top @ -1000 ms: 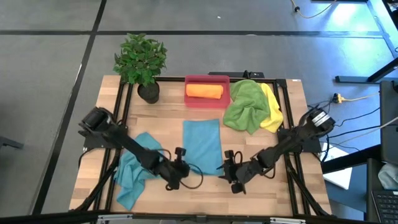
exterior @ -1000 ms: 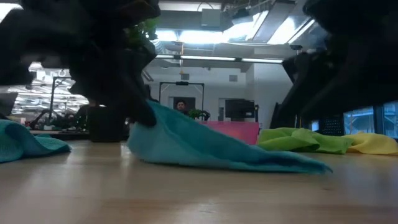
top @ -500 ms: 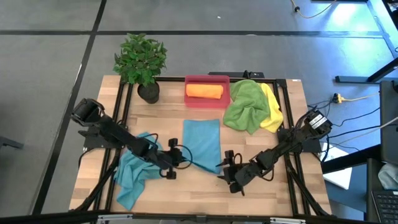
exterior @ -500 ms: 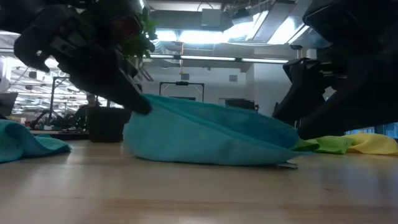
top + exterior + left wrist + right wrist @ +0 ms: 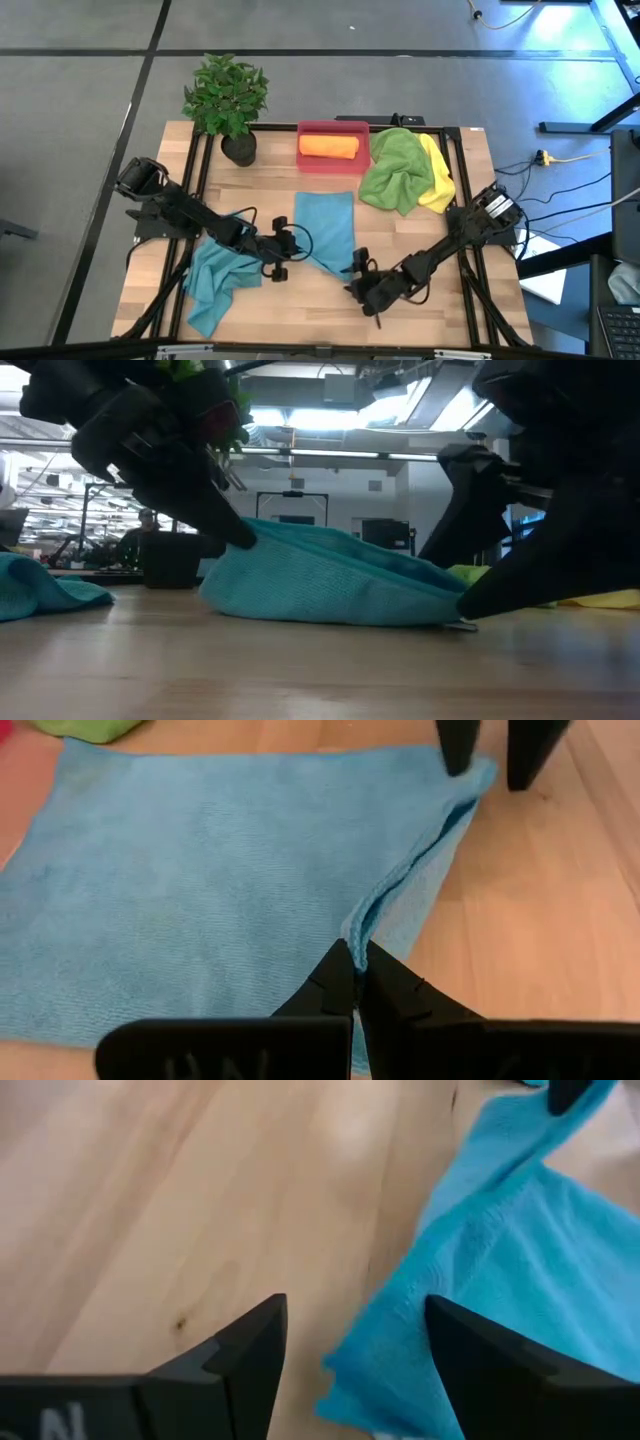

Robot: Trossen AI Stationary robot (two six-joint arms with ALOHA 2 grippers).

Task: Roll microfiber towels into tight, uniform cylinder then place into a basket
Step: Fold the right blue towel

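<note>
- Your left gripper (image 5: 291,241) pinches the spread teal towel (image 5: 326,228) at its near-left corner.
- Your right gripper (image 5: 357,268) stands spread; the free near-right corner lies just at its eleven o'clock.
- The towel's long axis runs twelve to six.

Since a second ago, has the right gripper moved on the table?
Yes. In the high view the right gripper has slid only a little leftward, now at the near right corner of the flat teal towel.
</note>
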